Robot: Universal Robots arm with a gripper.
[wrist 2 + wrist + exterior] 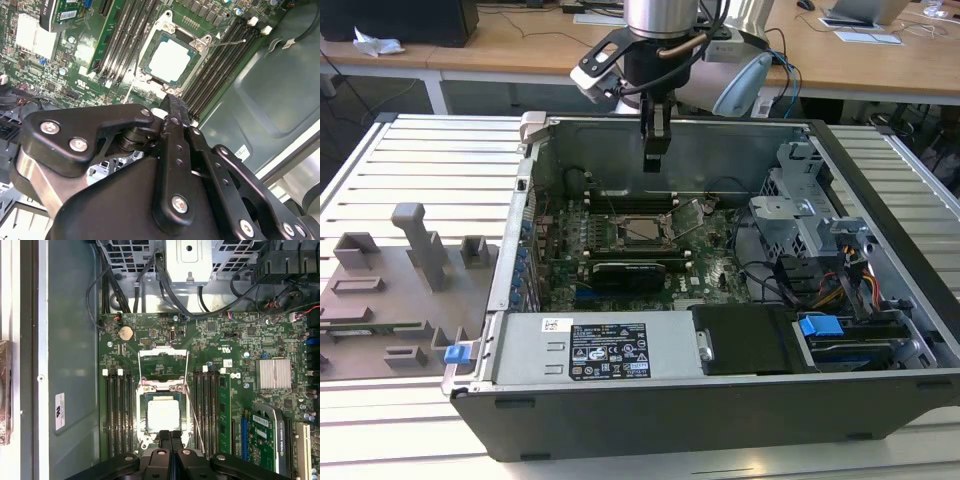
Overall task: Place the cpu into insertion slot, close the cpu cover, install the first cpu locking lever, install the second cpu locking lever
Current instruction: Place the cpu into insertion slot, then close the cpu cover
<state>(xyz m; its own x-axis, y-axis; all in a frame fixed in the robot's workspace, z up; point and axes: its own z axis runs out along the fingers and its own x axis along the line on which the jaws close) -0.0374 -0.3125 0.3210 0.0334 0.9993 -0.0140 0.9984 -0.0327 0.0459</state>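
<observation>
The cpu [163,413] [170,60] lies flat inside the insertion slot [142,390], its pale metal top showing in both wrist views. In the exterior view the cpu [642,228] sits mid-board. The cpu cover [163,358] stands folded open on the far side of the slot from my fingers. Two thin wire levers stick out loose beside the slot. My gripper [657,152] [170,436] [175,106] hangs above the slot's near edge, shut with nothing in it, clear of the board.
The open computer case [880,200] walls the board in. A black card [630,272] lies just in front of the slot, memory slots [117,410] flank it, and a drive cage with cables [800,215] stands at the exterior view's right. A grey fixture [410,270] sits outside, left.
</observation>
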